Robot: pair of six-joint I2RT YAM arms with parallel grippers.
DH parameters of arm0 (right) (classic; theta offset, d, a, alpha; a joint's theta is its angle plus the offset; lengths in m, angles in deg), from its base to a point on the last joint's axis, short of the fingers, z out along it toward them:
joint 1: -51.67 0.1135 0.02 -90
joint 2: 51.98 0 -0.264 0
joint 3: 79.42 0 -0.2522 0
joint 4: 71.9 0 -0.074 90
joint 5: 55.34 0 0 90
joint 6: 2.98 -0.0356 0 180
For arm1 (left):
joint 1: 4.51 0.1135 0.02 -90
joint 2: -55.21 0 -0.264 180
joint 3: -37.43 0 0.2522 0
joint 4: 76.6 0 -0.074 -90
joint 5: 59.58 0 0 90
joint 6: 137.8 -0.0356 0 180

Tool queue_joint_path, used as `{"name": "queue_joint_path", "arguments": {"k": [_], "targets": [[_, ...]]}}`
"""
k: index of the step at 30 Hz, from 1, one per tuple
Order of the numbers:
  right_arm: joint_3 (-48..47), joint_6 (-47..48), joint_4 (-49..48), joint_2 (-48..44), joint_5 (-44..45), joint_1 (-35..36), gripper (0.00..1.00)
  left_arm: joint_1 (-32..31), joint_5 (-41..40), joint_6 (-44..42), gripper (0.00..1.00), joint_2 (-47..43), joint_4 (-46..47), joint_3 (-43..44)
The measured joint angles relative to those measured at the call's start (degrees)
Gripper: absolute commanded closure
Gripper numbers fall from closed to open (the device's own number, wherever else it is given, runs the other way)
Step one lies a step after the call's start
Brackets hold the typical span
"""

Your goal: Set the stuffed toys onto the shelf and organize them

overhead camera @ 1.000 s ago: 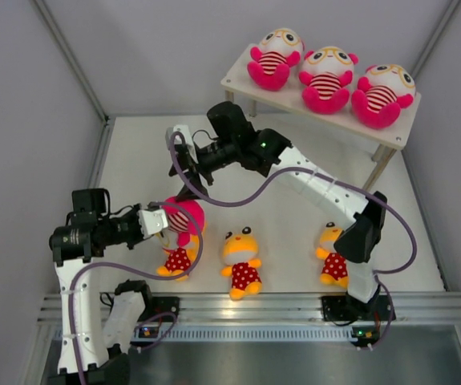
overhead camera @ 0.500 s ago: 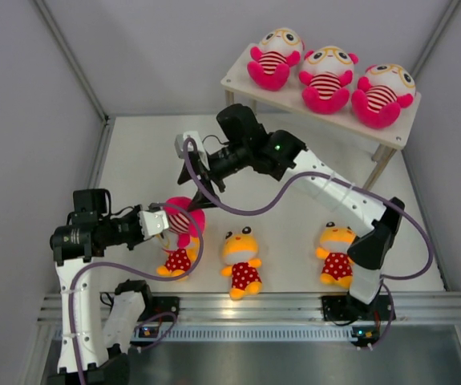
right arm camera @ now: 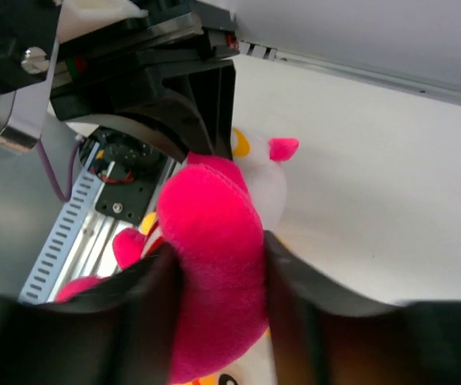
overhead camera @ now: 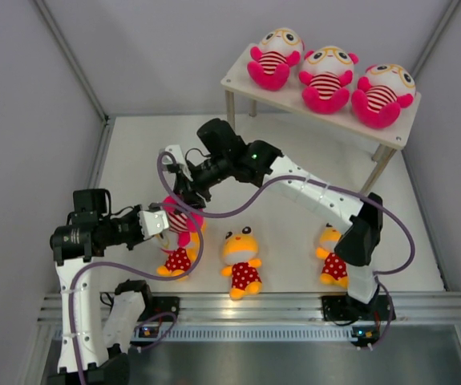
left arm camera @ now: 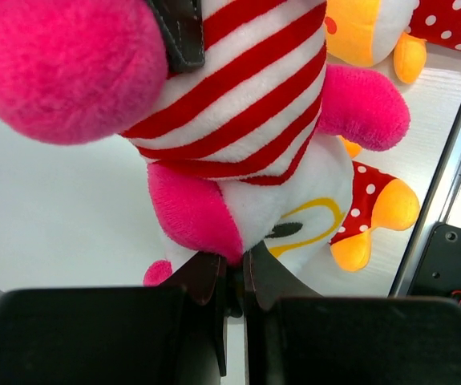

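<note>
A pink stuffed toy (overhead camera: 185,218) in a red-white striped shirt hangs above the table between both grippers. My left gripper (overhead camera: 166,224) is shut on a pink limb beside its white face (left arm camera: 235,258). My right gripper (overhead camera: 179,192) reaches down from behind, and its fingers (right arm camera: 151,293) press both sides of the toy's pink leg (right arm camera: 214,241). Three more pink toys (overhead camera: 327,78) sit in a row on the shelf's (overhead camera: 232,79) top board. Three yellow toys in red polka-dot outfits lie near the front: one (overhead camera: 177,260) under the held toy, one (overhead camera: 242,257) in the middle, one (overhead camera: 333,258) at right.
The right arm's elbow (overhead camera: 365,228) hangs over the right yellow toy. The metal front rail (overhead camera: 254,305) runs along the near edge. Grey walls enclose the table on the left, back and right. The left gripper's body (right arm camera: 158,88) shows close in the right wrist view.
My right gripper pulled back from the pink toy half a second ago, then came down again and now has its leg between its fingers. The left arm has held still.
</note>
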State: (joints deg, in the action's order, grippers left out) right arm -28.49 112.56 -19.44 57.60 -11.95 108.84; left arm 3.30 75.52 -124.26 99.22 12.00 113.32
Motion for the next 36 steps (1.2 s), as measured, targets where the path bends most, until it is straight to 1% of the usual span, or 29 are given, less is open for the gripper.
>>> {"name": "queue_joint_path", "arguments": {"k": [2,3,4,5,6,7,9,11,15,16,18,23,26,30,33,35,36], "targets": [[0.0,-0.1,0.3,0.1,0.2,0.2,0.81,0.0,-0.3,0.0,1.00,0.0,0.0,0.0],[0.0,-0.1,0.3,0.0,0.2,0.3,0.93,0.0,-0.3,0.0,1.00,0.0,0.0,0.0],[0.0,-0.3,0.2,0.0,0.3,0.3,1.00,0.0,-0.4,0.0,0.98,0.0,0.0,0.0],[0.2,-0.5,0.2,0.0,0.6,0.4,1.00,0.0,-0.4,0.0,0.92,0.0,0.0,0.0],[0.4,-1.1,0.0,-0.1,1.2,0.4,1.00,0.0,-0.6,0.0,0.78,0.1,0.0,0.0],[1.1,-1.6,-0.3,-0.5,1.9,0.5,1.00,0.0,-0.8,0.3,0.47,0.2,0.0,0.0],[3.4,-2.4,-0.8,-2.0,4.5,0.5,1.00,0.0,-1.2,2.1,0.26,0.6,0.0,0.0],[7.2,-3.8,-2.9,-4.7,8.2,0.6,1.00,0.0,-1.8,5.4,0.21,1.3,0.0,0.2],[17.9,-7.4,-7.8,-14.1,19.8,0.5,1.00,0.0,-5.6,14.5,0.19,2.7,0.3,2.2],[20.2,-8.2,-9.1,-16.8,22.6,0.4,1.00,0.0,-7.0,17.4,0.11,3.1,0.6,3.2],[22.4,-9.7,-10.5,-21.7,28.2,0.4,1.00,0.0,-8.9,21.3,0.05,3.6,1.2,5.2],[21.0,-12.7,-13.4,-32.6,41.4,-0.3,1.00,0.0,-14.7,32.2,0.03,4.7,5.0,11.0],[18.0,-13.2,-15.4,-38.1,50.0,-1.1,1.00,0.0,-17.2,36.2,0.03,4.8,7.3,12.2],[13.9,-11.7,-20.1,-42.5,63.1,-2.6,1.00,0.0,-19.1,39.4,0.03,5.4,8.5,12.0],[13.6,-9.4,-24.4,-45.4,72.4,-6.9,1.00,0.0,-19.5,40.5,0.03,5.3,9.2,10.7],[13.7,-6.9,-26.8,-46.9,77.9,-12.7,1.00,0.0,-19.3,40.7,0.03,4.8,9.3,9.0],[14.1,-5.6,-28.4,-47.5,80.2,-16.7,1.00,0.0,-19.2,40.7,0.03,4.4,9.3,8.2]]}}
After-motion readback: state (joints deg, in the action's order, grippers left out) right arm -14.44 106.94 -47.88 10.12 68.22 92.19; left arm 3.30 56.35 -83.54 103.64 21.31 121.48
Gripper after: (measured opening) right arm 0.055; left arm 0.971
